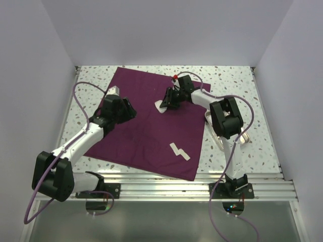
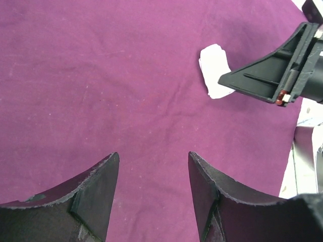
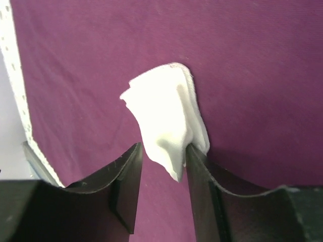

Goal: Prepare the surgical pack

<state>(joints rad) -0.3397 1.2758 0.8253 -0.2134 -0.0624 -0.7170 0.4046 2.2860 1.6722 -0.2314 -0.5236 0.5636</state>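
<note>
The dark purple cloth (image 1: pixel 151 126) of the surgical pack lies spread flat on the table. A crumpled white gauze (image 3: pixel 166 121) rests on it near the far edge, between the fingers of my right gripper (image 3: pixel 164 156). The jaws stand apart: the gauze leans on the right finger, with a gap to the left one. From above, that gauze (image 1: pixel 160 106) shows beside the right gripper (image 1: pixel 169 100). A second, zigzag-folded gauze (image 1: pixel 179 150) lies nearer the front. My left gripper (image 2: pixel 154 166) hovers open over bare cloth (image 2: pixel 101 75), left of the gauze (image 2: pixel 214 70).
A silver metal tray (image 1: pixel 245 137) sits on the speckled table to the right of the cloth, partly under the right arm. White walls close in the table at the left, back and right. The cloth's left edge and a strip of table (image 3: pixel 12 75) show in the right wrist view.
</note>
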